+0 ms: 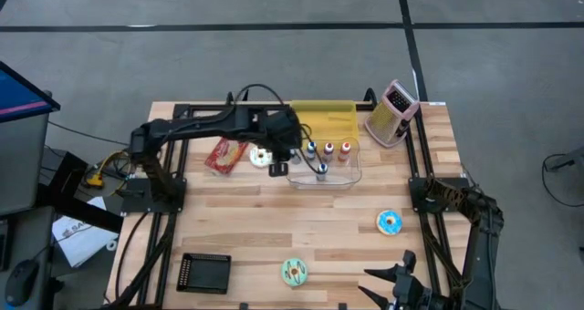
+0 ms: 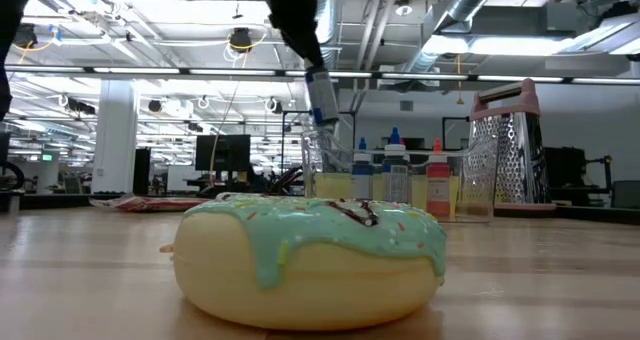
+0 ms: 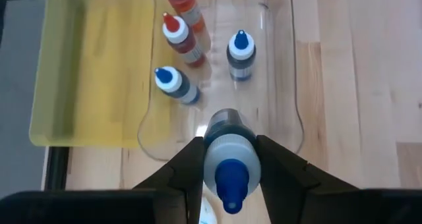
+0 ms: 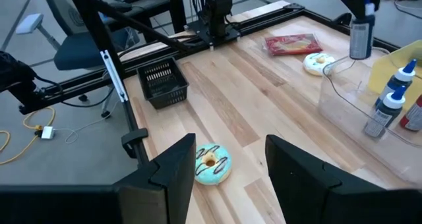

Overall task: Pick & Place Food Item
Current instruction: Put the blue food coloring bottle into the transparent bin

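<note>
My left gripper (image 3: 229,166) is shut on a small squeeze bottle with a blue cap (image 3: 225,145), which hangs over the left end of a clear plastic tray (image 3: 283,85). The low view shows the bottle (image 2: 322,98) tilted in the air below the fingers. Several more bottles (image 1: 328,149), with red and blue caps, stand upright on their bases in the tray (image 1: 351,178). My right gripper (image 4: 231,171) is open at the table's near right corner, with nothing between its fingers. My left gripper pinches the bottle between its two fingers (image 3: 188,165) at its upper part, just under the blue cap (image 3: 229,181). The fingers come from above, slanting down. The bottle hangs below them, cap up and slightly tilted, clear of the tray and the table.
A yellow tray (image 1: 330,118) and a pink-topped grater (image 1: 392,112) stand at the far edge. A red packet (image 1: 225,155) and a white donut (image 1: 261,157) lie left of the clear tray. A blue donut (image 1: 390,222), a green donut (image 1: 294,272) and a black basket (image 1: 204,272) lie nearer.
</note>
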